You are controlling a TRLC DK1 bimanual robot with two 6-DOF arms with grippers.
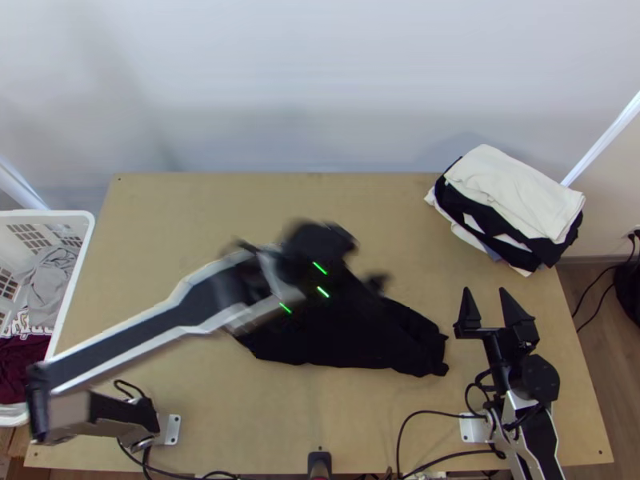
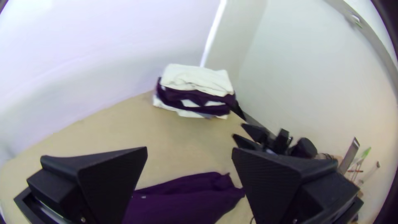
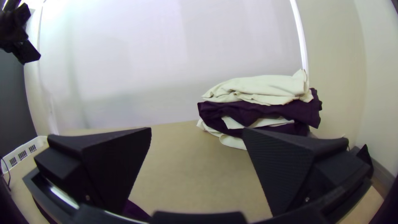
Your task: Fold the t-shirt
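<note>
Holds the left pincer [image 1: 370, 260] open above the middle of the light wooden worktop [image 1: 176, 224], with wide flat black fingers [image 2: 110, 178] spread well apart. Blurs in the top view; cannot tell about any contact with cloth there.

Has the right pincer [image 1: 485, 291] open too, low near the right side of the worktop, with fingers [image 3: 277, 170] well apart and pointing away from the near edge.

Lies in a long, uneven, bunched bundle around the middle, partly hidden by the left pincer and arm: the black fabric t-shirt [image 1: 344, 352]. Runs toward the right pincer, ending just short of it.

Reaches in from the lower left of the top view with the silver-grey and black left arm [image 1: 128, 344]; stands at the lower right with the right arm [image 1: 544, 436].

Rises farther out, at the far right corner, in a stack of folded cloth [image 1: 512, 192], cream-white on top, with black and white layers beneath. Sits beyond the left side: a white plastic openwork basket [image 1: 72, 214], holding crumpled grey cloth [image 1: 52, 280] and dark red cloth [image 1: 24, 364]. Trails along the near edge with thin black cables [image 1: 400, 436].
</note>
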